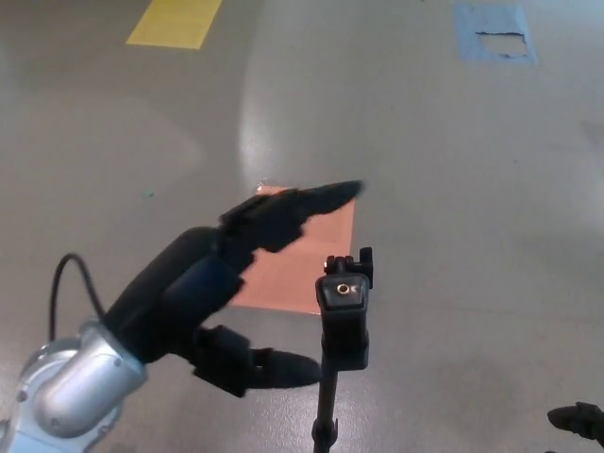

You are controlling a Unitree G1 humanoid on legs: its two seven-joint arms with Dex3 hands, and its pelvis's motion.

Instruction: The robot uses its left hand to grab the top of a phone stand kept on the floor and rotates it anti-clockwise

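A black phone stand (342, 321) rises from the floor at the lower middle of the head view, its clamp head showing a small brass screw on top. My left hand (226, 283) is just to the left of that head, open, with two fingers stretched above toward the upper right and the thumb reaching below toward the pole. It does not touch the stand. Only a few dark fingertips of my right hand (578, 419) show at the bottom right corner.
An orange rectangle (311, 255) is marked on the grey floor behind the stand, partly hidden by my left hand. A yellow patch (174, 21) lies far left and a blue patch (494, 32) far right.
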